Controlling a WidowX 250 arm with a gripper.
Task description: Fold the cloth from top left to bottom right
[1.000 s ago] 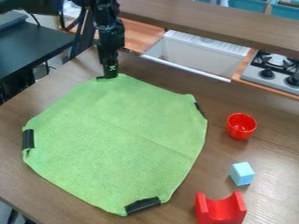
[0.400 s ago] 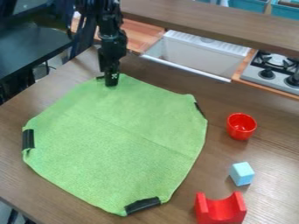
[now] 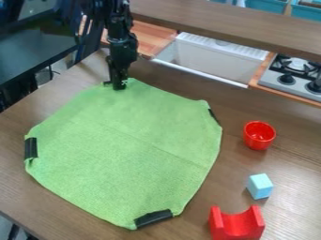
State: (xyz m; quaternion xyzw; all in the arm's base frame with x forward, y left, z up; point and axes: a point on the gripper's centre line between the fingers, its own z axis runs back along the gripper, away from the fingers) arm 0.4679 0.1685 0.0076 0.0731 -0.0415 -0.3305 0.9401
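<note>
Cloth (image 3: pixel 125 145) — top corner at claw (image 3: pixel 117 86)

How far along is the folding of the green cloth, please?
No fold looks done: the green cloth lies spread out, with only a faint crease line across it. In hand: the claw is at its top-left end; whether it grips the cloth, I cannot tell. Left: the whole fold, bringing that end over to the bottom right.
</note>
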